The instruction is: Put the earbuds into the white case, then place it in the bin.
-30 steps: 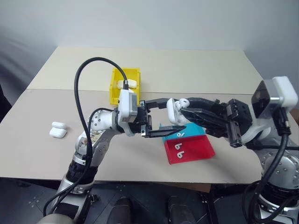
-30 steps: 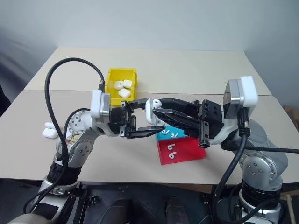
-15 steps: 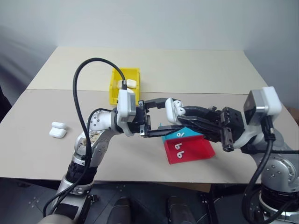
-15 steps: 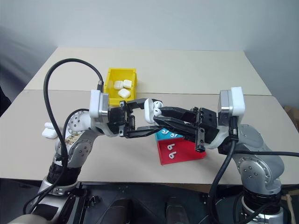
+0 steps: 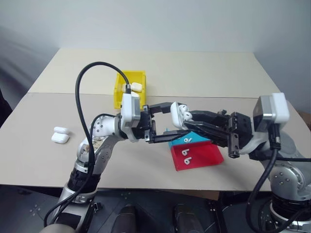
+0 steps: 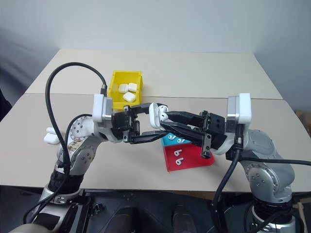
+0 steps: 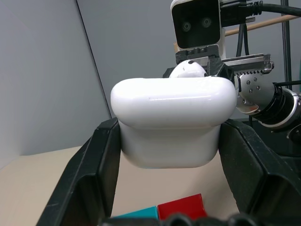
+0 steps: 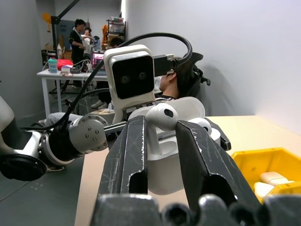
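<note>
Far left on the worktop (image 5: 39, 160) I see two spare cases (image 5: 60, 135) lying untouched. My left hand (image 6: 146, 124) stays clamped on the white case (image 7: 173, 121), held in the air in front of the yellow bin (image 5: 121, 92), lid open, mouth facing up and toward my right hand (image 8: 162, 141). That hand has come down and in since a second ago; it pinches an earbud (image 8: 161, 123) upright, head up, long axis vertical, stem at the case's mouth. I judge seating is next.
</note>
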Controlling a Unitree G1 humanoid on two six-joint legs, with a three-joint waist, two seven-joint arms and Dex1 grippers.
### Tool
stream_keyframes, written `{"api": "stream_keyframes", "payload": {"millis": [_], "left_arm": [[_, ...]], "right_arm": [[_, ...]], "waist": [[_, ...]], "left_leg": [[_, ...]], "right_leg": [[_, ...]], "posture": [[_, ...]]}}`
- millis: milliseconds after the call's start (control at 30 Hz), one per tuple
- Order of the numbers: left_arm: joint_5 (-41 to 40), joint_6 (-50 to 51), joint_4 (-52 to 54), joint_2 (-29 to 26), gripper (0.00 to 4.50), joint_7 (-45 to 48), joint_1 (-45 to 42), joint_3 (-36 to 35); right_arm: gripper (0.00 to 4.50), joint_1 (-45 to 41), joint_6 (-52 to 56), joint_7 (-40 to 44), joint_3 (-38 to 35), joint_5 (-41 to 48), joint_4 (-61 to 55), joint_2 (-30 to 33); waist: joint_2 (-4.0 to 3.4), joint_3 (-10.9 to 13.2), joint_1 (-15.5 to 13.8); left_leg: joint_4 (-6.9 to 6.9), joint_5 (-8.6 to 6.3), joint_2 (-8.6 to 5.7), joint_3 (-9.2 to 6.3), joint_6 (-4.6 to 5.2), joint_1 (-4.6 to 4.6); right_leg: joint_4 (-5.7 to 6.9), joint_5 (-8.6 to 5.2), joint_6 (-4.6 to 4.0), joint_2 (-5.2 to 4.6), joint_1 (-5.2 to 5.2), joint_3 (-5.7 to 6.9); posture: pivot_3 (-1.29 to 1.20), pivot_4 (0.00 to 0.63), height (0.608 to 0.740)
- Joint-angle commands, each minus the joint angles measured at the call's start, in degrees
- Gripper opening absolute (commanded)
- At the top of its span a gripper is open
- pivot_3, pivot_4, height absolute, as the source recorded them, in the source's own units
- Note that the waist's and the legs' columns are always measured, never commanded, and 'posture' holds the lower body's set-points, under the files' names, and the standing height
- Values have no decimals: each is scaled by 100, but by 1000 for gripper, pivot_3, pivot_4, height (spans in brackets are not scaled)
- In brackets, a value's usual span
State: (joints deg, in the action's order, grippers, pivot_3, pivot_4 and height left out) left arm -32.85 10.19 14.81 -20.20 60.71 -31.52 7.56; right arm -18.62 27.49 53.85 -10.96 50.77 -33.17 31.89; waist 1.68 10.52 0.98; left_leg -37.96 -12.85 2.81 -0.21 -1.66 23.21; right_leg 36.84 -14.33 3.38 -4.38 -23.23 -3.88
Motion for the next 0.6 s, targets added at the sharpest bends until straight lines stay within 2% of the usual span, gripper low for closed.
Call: {"api": "stream_keyframes", "payload": {"millis": [33,100,200,300,600], "left_arm": [[-56,-74,247,66,2800,-82,-26,-63],[-48,-76,246,73,2800,-86,-21,-59],[-69,-83,214,52,2800,-42,-14,-93],[-90,-87,237,29,2800,-28,21,-105],[-55,-71,247,-32,2800,-38,73,-74]], "right_arm": [[1048,102,-209,92,39,-34,-96,56],[1048,135,-251,117,55,-25,-100,66],[1728,208,-403,235,123,-141,-170,112],[2709,206,-464,141,219,-368,-133,160],[2709,316,-454,312,75,-346,-69,413]], "waist": [[0,0,-3],[0,0,-3],[0,0,0],[0,0,0],[0,0,-8]], "left_leg": [[0,0,0,0,0,0],[0,0,0,0,0,0],[0,0,0,0,0,-2],[0,0,0,0,0,-2],[0,0,0,0,0,-1]], "right_leg": [[0,0,0,0,0,0],[0,0,0,0,0,0],[0,0,0,0,1,0],[0,0,0,0,1,0],[-1,0,0,0,1,0]], "posture": [[0,150,740],[0,150,740],[0,150,740],[0,150,740],[0,150,740]]}}
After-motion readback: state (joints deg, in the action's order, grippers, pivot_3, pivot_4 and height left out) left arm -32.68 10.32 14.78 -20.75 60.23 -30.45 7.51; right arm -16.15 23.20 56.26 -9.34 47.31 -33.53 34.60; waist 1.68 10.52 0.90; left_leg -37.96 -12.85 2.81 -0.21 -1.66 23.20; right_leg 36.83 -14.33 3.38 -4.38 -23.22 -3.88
